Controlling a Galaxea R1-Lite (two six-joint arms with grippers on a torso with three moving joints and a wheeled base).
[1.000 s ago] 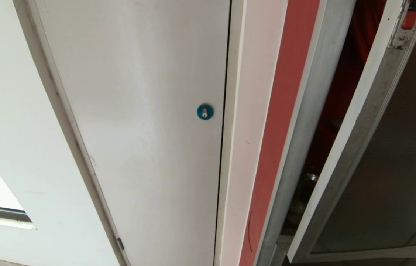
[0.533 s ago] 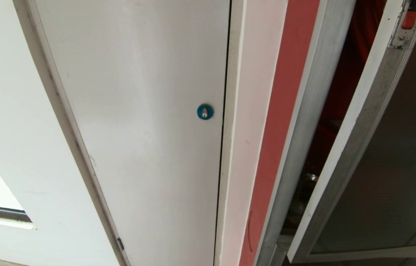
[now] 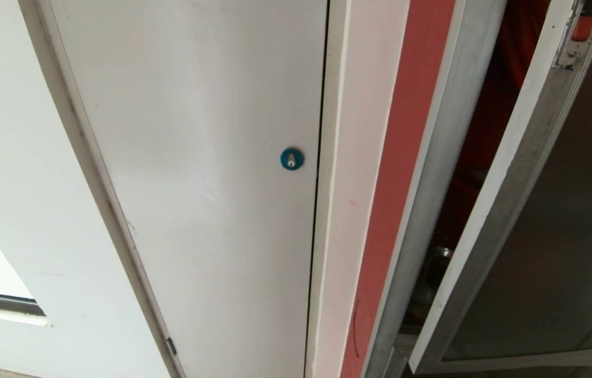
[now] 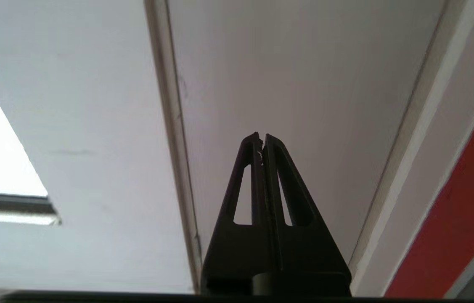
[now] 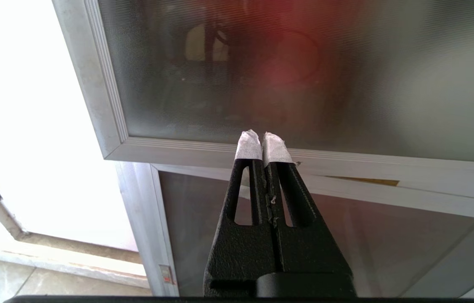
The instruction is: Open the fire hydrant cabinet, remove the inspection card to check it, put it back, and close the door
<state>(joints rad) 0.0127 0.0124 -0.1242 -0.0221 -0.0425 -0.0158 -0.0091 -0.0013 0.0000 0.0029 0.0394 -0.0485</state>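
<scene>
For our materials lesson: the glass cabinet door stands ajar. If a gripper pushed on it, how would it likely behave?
The door would probably swing as one stiff piece, since a silver metal frame borders the pane. It likely feels fairly heavy, being a large framed panel. The tinted glass looks smooth, so it may be slippery and could crack under a hard poke; pushing the frame seems safer.

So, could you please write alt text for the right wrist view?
The right gripper, shut and empty, its fingertips wrapped in white tape, points at the lower silver frame of the door, a dark glass panel. Another dark panel sits below it.
</scene>
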